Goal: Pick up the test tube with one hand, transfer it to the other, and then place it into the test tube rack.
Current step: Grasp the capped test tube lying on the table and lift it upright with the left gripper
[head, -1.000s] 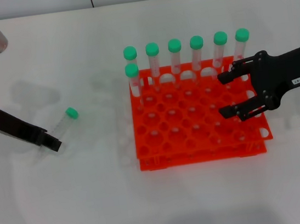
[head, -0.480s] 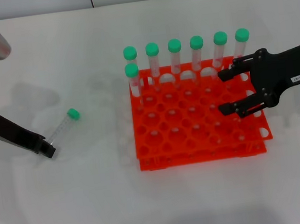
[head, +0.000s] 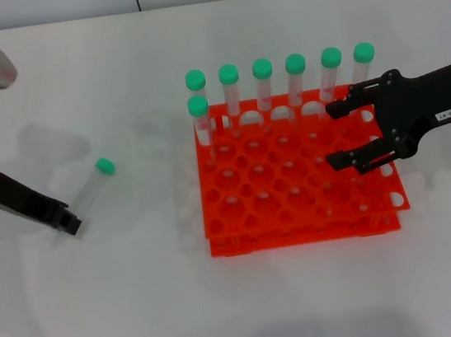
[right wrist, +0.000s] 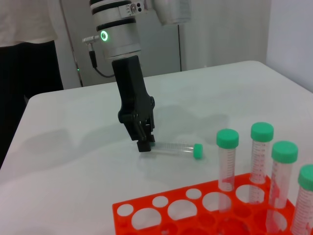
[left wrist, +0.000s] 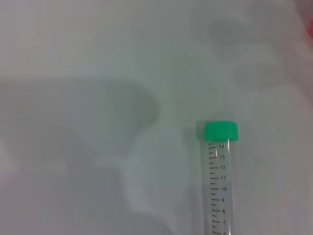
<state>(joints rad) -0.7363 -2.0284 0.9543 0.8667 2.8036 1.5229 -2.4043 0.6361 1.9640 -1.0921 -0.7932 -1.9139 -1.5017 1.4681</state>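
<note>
One white table (head: 145, 312), bearing all items.
One test tube rack (head: 296, 197), orange, two-tiered, right of centre; seven green-capped tubes (head: 264, 84) upright along its far row and far-left corner.
One right gripper (head: 333, 133), white-labelled, hovering over the rack's right side, fingers spread apart, empty.
One left gripper (right wrist: 144, 142), unlabelled, at the table's left side, tip low at the clear end of the tube; whether its fingers are apart or together cannot be told.
One test tube (head: 93, 188), lying flat, well left of the rack, cap (left wrist: 221, 130) pointing far-right.
Handling note, by judgement: tube just gripped. Hold the barrel gently, leave the capped end free for handover.
</note>
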